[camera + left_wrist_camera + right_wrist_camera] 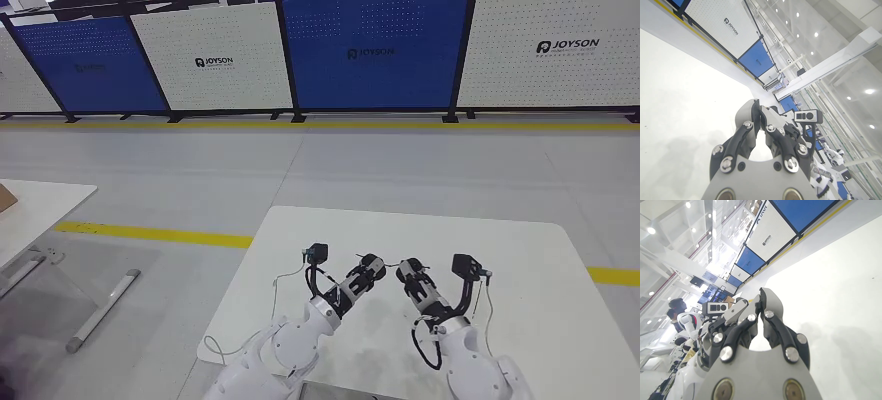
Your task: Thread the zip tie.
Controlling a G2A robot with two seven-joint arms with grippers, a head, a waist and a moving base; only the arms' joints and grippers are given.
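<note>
Top view: left tool (378, 263) and right tool (405, 268) both closed, near each other; zip tie indiscernible.

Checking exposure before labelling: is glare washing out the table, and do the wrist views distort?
Left wrist view: table blown to flat white beyond the left gripper; ceiling lamps flare. Right wrist view: same white glare past the right gripper; wall panels lean steeply. Top view: evenly lit table.

The arms (300, 335) are white with black joints, and a black cable (418, 352) loops at the right one. The left gripper (759, 111) and the right gripper (758, 302) have grey metal bases, black link bars, round silver screws (748, 124) and black ribbed pads (755, 115) on pale fingers (743, 113).
</note>
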